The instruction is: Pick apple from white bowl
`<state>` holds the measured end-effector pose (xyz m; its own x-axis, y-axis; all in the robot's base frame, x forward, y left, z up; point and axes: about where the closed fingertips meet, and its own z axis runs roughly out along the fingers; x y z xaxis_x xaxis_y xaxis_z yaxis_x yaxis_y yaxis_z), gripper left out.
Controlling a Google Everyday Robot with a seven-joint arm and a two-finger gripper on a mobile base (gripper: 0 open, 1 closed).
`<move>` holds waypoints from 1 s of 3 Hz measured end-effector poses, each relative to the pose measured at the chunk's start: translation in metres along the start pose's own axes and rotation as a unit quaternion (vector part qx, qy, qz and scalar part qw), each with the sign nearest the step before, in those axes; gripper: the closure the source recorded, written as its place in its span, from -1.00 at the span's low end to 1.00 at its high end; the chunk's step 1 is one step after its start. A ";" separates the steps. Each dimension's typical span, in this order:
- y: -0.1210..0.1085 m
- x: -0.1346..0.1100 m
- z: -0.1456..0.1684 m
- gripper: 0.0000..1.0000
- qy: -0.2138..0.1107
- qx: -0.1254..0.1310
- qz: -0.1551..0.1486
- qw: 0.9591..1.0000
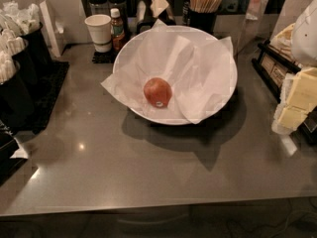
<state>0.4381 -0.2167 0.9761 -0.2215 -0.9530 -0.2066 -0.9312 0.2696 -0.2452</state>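
The apple (157, 91) is small, round and red-orange with a tiny white sticker. It lies in the white bowl (218, 51), slightly left of its middle, on crumpled white paper sheets. The bowl stands on the grey counter at centre back. My gripper (296, 100) shows as pale yellowish blocks at the right edge, below the white arm shell (304, 31). It is well to the right of the bowl, apart from it, and holds nothing that I can see.
A white paper cup (98, 31) and a small bottle (117, 29) stand behind the bowl on the left. A dark cup of wooden stirrers (204, 6) stands at the back. Black holders with white plastic cutlery line the left side. A dark rack (275, 66) stands at the right.
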 end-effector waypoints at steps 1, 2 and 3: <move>0.000 0.000 0.000 -1.00 0.000 0.000 0.000 1.000; -0.010 -0.019 -0.003 -1.00 -0.045 0.007 -0.006 0.999; -0.034 -0.059 -0.005 -1.00 -0.121 0.004 -0.021 0.992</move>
<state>0.4816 -0.1708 1.0013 -0.1050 -0.9029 -0.4169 -0.9355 0.2319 -0.2666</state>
